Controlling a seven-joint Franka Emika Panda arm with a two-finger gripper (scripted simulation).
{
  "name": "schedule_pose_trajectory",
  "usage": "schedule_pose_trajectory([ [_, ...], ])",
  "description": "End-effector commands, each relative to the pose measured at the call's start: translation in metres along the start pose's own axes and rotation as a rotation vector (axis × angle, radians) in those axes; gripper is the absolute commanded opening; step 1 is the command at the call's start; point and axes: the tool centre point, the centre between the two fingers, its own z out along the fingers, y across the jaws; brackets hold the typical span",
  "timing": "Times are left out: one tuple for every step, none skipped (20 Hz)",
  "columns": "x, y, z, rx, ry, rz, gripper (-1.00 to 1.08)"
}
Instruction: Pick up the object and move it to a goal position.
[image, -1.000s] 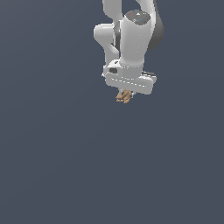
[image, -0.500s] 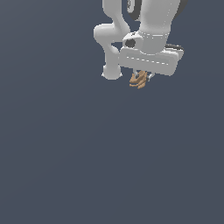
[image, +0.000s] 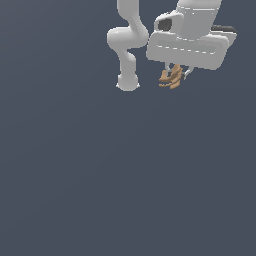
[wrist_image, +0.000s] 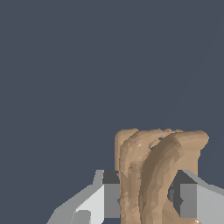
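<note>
The object (image: 171, 78) is a small orange-tan lump of layered lobes, hanging under the white hand in the upper part of the exterior view, on its right. My gripper (image: 175, 76) is shut on it, with thin fingers on both sides. In the wrist view the object (wrist_image: 153, 170) fills the space between the two grey fingertips (wrist_image: 111, 192), which press its sides. It is held well above the dark grey floor.
The white robot arm (image: 129, 45) bends down to its base (image: 127, 82) on the exterior view's left of the hand. All around lies flat dark grey floor (image: 100, 175). No goal marker shows.
The hand has carried the object up and toward the exterior view's right, and it now looks larger in that view. The grip has stayed shut on the object.
</note>
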Motion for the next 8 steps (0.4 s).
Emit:
schedule_pose_trajectory([
  [-0.0005,-0.0039,-0.0068,0.0,-0.001,0.001,-1.0],
  [-0.0005,-0.0049,-0.0085,0.0,-0.001,0.001,-1.0],
  [-0.0005,-0.0057,-0.0097,0.0,-0.001,0.001,-1.0],
  [-0.0004,-0.0062,-0.0104,0.0,-0.001,0.001,-1.0],
  [-0.0003,-0.0065,-0.0108,0.0,-0.001,0.001,-1.0],
  [-0.0001,-0.0066,-0.0107,0.0,-0.001,0.001,-1.0],
  [0.0001,-0.0064,-0.0102,0.0,-0.001,0.001,-1.0],
  [0.0002,-0.0063,-0.01,0.0,-0.001,0.001,-1.0],
])
